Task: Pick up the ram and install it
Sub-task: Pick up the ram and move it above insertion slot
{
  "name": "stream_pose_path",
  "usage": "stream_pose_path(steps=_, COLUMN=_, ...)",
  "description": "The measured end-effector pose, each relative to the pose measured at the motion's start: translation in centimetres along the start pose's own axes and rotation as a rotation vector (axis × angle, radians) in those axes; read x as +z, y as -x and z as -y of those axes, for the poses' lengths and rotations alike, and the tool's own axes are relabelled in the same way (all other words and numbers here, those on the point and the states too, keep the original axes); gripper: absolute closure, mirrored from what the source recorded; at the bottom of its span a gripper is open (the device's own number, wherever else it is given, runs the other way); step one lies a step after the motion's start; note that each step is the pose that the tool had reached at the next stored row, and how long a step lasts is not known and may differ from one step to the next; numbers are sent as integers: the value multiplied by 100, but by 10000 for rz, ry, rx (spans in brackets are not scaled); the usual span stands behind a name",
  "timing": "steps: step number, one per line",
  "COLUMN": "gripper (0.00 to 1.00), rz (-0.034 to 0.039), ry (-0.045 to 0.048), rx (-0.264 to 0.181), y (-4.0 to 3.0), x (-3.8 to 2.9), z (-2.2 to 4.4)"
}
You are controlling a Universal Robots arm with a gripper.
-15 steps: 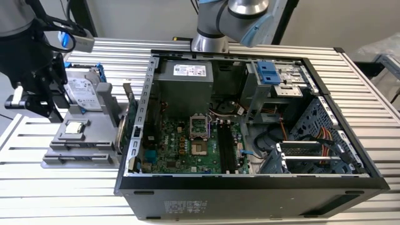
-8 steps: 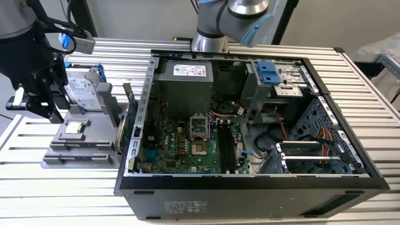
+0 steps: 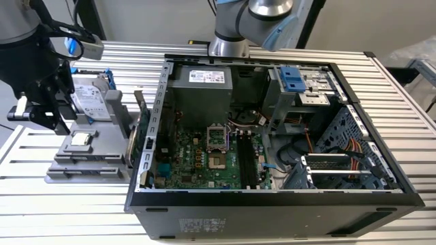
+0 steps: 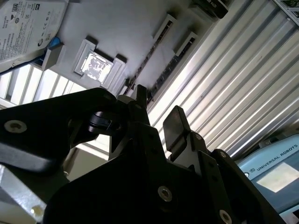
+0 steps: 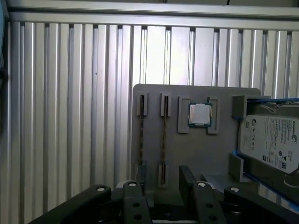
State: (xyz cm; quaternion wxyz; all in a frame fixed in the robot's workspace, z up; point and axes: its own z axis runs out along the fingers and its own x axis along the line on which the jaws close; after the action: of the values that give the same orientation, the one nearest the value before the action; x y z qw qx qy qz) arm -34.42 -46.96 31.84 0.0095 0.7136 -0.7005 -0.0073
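Observation:
The ram (image 5: 164,135) is a thin dark stick standing on its edge in a slot of the grey holder (image 5: 205,154); the second wrist view shows the ram (image 4: 148,58) as a narrow strip. My gripper (image 5: 163,183) hovers above one end of it, open, one finger (image 5: 140,179) on each side of the stick's line without touching it. From the second wrist view, my gripper (image 4: 158,109) has nothing between its black fingers (image 4: 176,119). In the exterior view my gripper (image 3: 42,116) hangs over the holder (image 3: 102,153) at the exterior view's left. The black motherboard slots (image 3: 245,159) lie inside the open case.
On the holder a square silver processor chip (image 5: 200,114) sits beside the ram, with a hard drive (image 5: 273,142) in a blue frame past it. The open computer case (image 3: 272,196) stands on the ribbed metal table (image 3: 61,209). The arm's base (image 3: 228,43) rises behind the case.

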Motion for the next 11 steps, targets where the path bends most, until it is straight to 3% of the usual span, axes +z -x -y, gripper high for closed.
stream_pose_path(steps=11, gripper=0, rz=0, ry=-2, rx=13, y=0, x=80, z=1)
